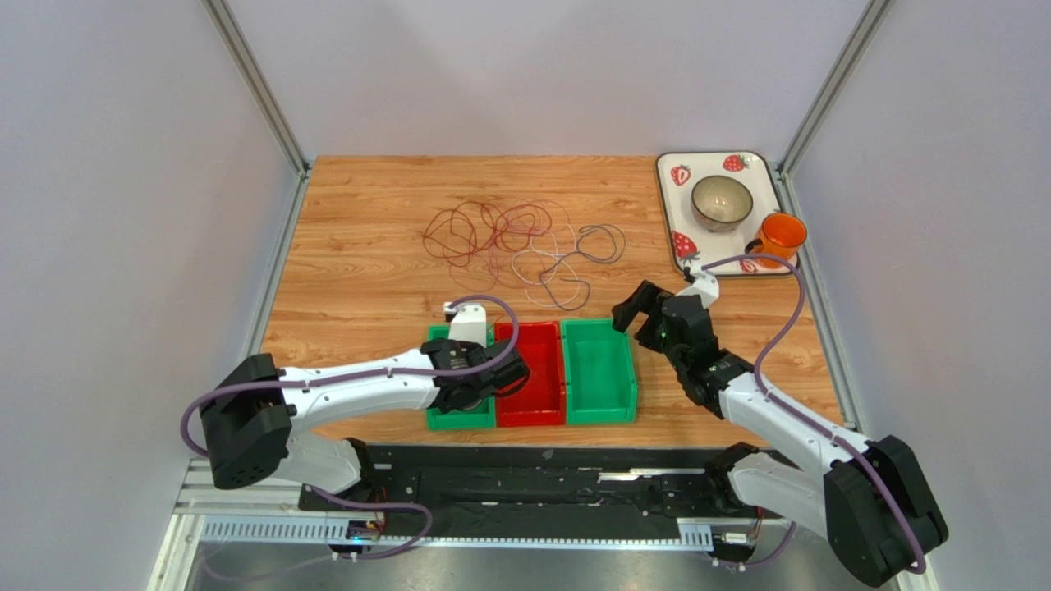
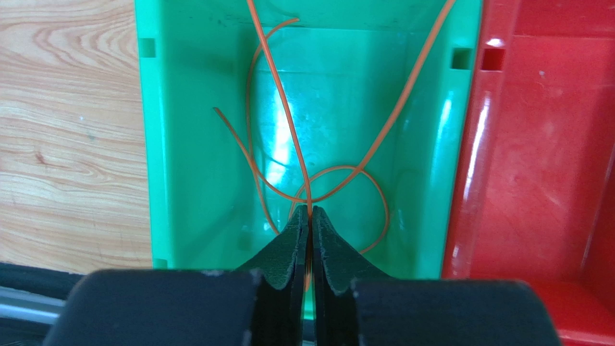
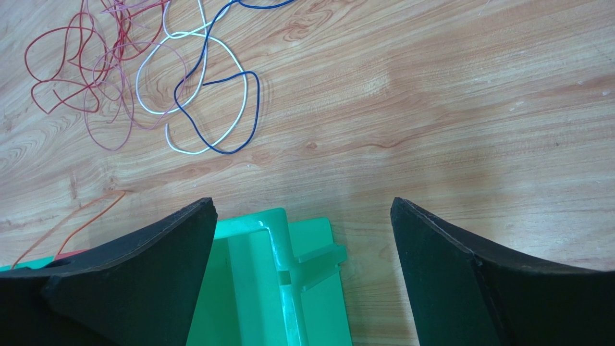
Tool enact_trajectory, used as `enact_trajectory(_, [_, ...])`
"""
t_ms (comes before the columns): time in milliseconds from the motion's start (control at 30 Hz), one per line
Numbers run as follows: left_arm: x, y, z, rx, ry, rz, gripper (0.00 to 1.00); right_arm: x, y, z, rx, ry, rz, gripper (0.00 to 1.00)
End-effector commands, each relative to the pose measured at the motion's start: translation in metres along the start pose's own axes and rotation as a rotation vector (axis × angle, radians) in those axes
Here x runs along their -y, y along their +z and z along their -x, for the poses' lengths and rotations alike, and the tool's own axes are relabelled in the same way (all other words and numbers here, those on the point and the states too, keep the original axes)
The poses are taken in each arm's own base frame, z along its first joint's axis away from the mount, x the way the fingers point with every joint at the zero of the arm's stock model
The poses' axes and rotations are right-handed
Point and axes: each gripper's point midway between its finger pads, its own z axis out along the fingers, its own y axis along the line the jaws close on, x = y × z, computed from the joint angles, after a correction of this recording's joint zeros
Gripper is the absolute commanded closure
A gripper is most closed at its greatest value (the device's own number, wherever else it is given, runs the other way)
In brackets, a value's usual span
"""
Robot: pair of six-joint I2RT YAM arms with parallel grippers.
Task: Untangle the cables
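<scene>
- Pale wood-grain desk [image 1: 358, 259] carries everything, shut in by plain grey panels.
- Left gripper [image 2: 310, 215] hangs inside the left green bin [image 2: 188, 144]. Its dark fingers are pressed together on one orange cable [image 2: 285, 108], hair-thin and springy. The cable loops over the glossy plastic floor and runs up past the bin's far rim.
- Beside it sits a red bin [image 2: 534, 158], then a second green bin [image 1: 598, 369], both of smooth moulded plastic.
- Right gripper [image 3: 303, 207] hovers over that second bin's far corner, jaws spread wide and holding nothing.
- Other cables [image 1: 518, 240] lie tangled toward the desk's far edge, beyond the bins, in overlapping red, pinkish, white and dark blue loops.
- That tangle lies ahead of both arms. The free right one looks better placed for the nearest white and blue loops.
</scene>
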Motion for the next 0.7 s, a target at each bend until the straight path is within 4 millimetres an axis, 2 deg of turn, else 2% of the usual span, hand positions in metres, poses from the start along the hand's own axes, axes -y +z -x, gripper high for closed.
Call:
enact_trajectory(0, [0.015,-0.015,0.015,0.002,0.011,-0.069,0.75,-0.015,0.000,0.019,0.042,0.021,0.033,0.04])
enact_trajectory(67, [0.014,-0.021,0.019,0.001,0.008,-0.073,0.62,-0.015,0.000,0.019,0.044,0.020,0.031,0.04])
enact_trajectory(167, [0.005,-0.029,0.021,-0.012,0.025,-0.054,0.52,-0.015,0.000,0.020,0.046,0.022,0.033,0.04])
enact_trajectory(367, [-0.005,-0.049,0.035,-0.005,0.060,-0.060,0.44,-0.015,0.000,0.020,0.047,0.022,0.032,0.04])
enact_trajectory(433, [-0.005,-0.060,0.045,0.005,0.056,-0.066,0.43,-0.016,-0.001,0.020,0.047,0.020,0.035,0.04])
enact_trajectory(467, [-0.011,-0.064,0.047,0.001,0.075,-0.049,0.35,-0.015,-0.001,0.019,0.044,0.021,0.033,0.04])
enact_trajectory(600, [-0.018,-0.084,0.064,0.013,0.093,-0.054,0.25,-0.015,-0.001,0.020,0.047,0.021,0.034,0.04])
enact_trajectory(667, [-0.019,-0.094,0.076,0.025,0.109,-0.081,0.24,-0.016,-0.001,0.020,0.047,0.020,0.035,0.04])
